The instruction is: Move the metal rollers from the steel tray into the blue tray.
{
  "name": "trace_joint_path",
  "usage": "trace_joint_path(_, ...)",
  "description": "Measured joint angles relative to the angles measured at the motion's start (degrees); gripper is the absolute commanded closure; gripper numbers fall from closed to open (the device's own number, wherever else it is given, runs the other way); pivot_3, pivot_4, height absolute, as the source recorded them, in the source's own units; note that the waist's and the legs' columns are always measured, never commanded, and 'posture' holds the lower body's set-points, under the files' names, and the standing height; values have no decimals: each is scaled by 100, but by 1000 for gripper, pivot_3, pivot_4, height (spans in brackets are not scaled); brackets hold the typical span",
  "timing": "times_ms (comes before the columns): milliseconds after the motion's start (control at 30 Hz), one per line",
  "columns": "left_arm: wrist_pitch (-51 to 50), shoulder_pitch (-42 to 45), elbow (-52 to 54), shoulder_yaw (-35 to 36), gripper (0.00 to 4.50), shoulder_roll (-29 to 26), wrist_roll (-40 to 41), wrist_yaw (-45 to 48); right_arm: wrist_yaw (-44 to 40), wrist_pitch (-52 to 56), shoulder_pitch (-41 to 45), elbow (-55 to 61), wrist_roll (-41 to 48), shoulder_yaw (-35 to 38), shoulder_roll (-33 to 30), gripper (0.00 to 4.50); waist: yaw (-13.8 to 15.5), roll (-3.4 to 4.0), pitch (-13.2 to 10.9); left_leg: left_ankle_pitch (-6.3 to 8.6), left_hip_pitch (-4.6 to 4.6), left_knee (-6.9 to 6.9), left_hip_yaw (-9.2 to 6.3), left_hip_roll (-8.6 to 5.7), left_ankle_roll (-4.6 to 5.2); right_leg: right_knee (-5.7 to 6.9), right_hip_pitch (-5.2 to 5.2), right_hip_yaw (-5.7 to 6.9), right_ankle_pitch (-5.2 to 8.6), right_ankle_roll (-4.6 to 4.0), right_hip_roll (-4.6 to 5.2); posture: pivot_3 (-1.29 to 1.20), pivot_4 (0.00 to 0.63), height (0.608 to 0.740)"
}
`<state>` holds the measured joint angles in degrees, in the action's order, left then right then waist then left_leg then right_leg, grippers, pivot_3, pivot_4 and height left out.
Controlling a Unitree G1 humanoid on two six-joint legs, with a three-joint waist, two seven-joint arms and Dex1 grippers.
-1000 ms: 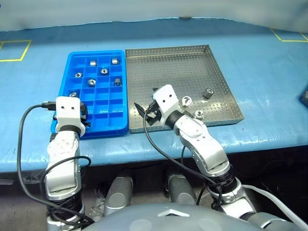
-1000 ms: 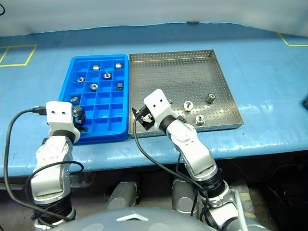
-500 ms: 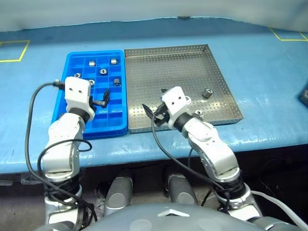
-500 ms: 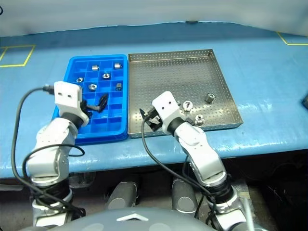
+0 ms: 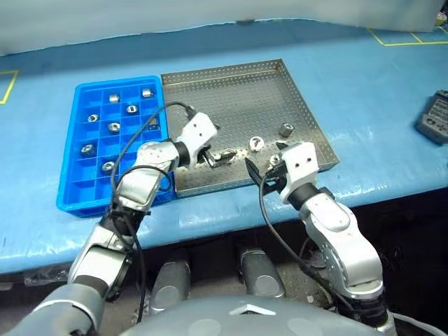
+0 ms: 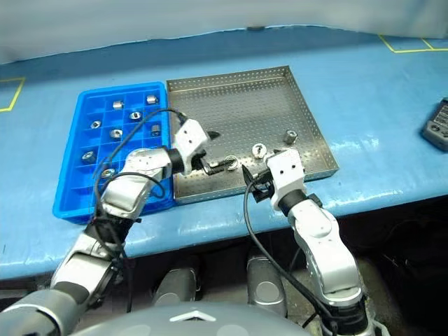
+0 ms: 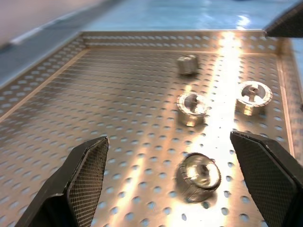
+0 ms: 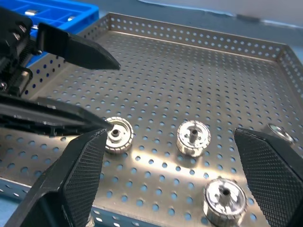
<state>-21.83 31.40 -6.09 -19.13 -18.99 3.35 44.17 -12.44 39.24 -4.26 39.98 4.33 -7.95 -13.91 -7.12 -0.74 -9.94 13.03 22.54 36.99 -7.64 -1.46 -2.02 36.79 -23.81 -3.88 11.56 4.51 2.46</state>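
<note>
The steel tray (image 5: pixel 210 91) sits in the middle of the blue table, and the blue tray (image 5: pixel 73 203) lies against its left side. Several metal rollers (image 5: pixel 114 127) rest in the blue tray's compartments. Several more lie near the steel tray's front right, among them one roller (image 5: pixel 285 129) and another (image 7: pixel 191 106). My left gripper (image 7: pixel 168 137) is open, low over the steel tray's floor. A roller (image 7: pixel 199 175) lies untouched in its gap. My right gripper (image 8: pixel 170 132) is open and empty at the steel tray's front rim, facing the rollers.
A dark device (image 5: pixel 434 115) lies at the table's right edge. Yellow tape marks (image 5: pixel 392 38) run along the far corners. A black cable (image 5: pixel 136 150) loops from my left wrist over the blue tray. The table's front edge is just in front of the trays.
My left arm swung right from the blue tray into the steel tray, and its fingers opened. My right gripper drew back toward the tray's front right. The camera turned right.
</note>
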Motion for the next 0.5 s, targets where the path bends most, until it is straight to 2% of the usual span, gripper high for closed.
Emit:
trace_joint_path(200,597,627,-1215,-464,26,-35,-569,316,224,3,-179,131,-93,-16,94,0,-332,0,0,0,-1,6,4,2,1,1,0,-5,1,3,-1,-298,150,740)
trace_joint_path(333,788,731,-1477,-525,26,-68,-869,307,293,3,-204,136,-118,-19,135,0,-505,0,0,2,0,-2,3,2,4,1,-4,-6,-14,30,0,-302,150,740)
trace_joint_path(433,832,731,-1582,-605,565,-153,-1022,370,333,3,-190,136,-130,-22,155,0,-601,1,0,3,1,-5,2,2,5,1,-5,-6,-14,31,0,-289,150,740)
trace_joint_path(500,828,732,-1610,-630,1214,-176,-1106,481,369,3,-138,135,-159,-29,165,0,-632,1,0,3,0,-5,2,2,5,1,-4,-6,-14,32,0,-289,150,740)
